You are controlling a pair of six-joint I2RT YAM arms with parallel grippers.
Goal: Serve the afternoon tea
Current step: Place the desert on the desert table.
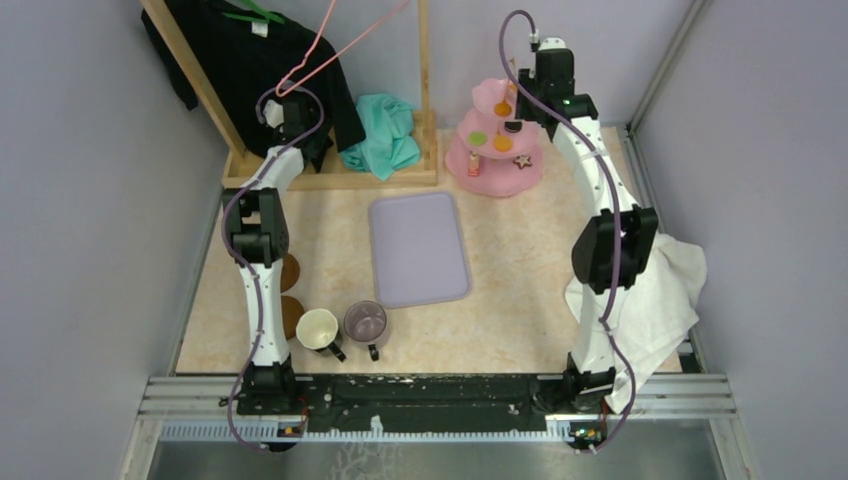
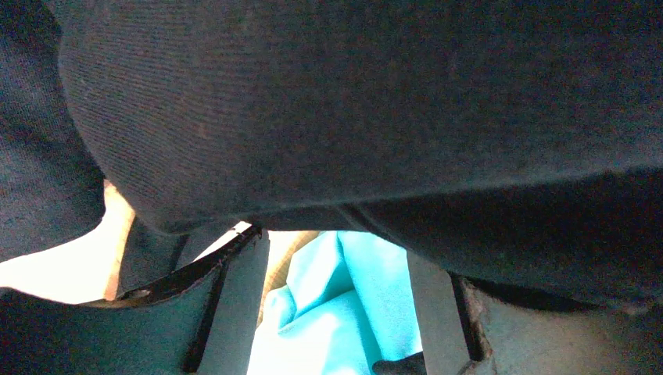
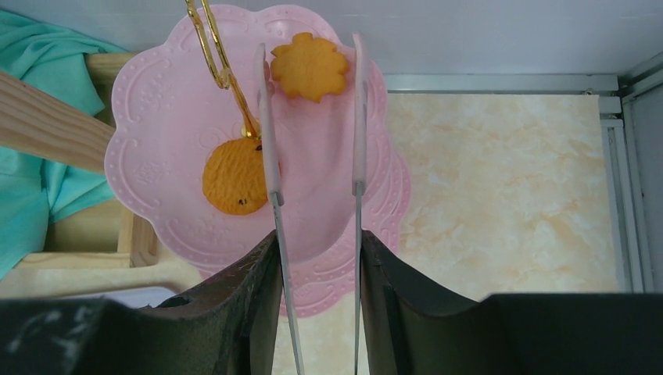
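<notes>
Crowding the left wrist lens, a black garment (image 2: pixel 328 101) drapes over the left gripper (image 2: pixel 336 242), whose fingers stand apart with nothing between them. A teal cloth (image 2: pixel 344 312) shows through the gap.

Underneath spreads the cream marbled table (image 1: pixel 520 290), boxed by pale lilac-grey walls, with a metal rail (image 1: pixel 440 395) along its near edge. At the far left a wooden rack (image 1: pixel 330 178) carries the garment and a pink hanger (image 1: pixel 345 45). A white towel (image 1: pixel 670 290) spills over the right edge, and a lilac tray (image 1: pixel 418 250) lies mid-table.

Right of the teal cloth at the far side stands the pink three-tier stand (image 1: pixel 500 182). It holds an orange round (image 1: pixel 502 143), a green round (image 1: pixel 478 138), a black round (image 1: pixel 513 127) and a star cookie (image 1: pixel 522 161).

The right gripper (image 3: pixel 309 41) hovers at the top tier, fingers narrowly parted either side of a flower cookie (image 3: pixel 310 66). Whether they pinch it I cannot tell.

Near left, the cream mug (image 1: pixel 317 328) stands just beside the greyish-purple mug (image 1: pixel 366 322). Two brown coasters (image 1: pixel 291 272) lie partly behind the left arm.

A small bottle (image 1: pixel 474 163) stands on the bottom tier, its label too small to read.
</notes>
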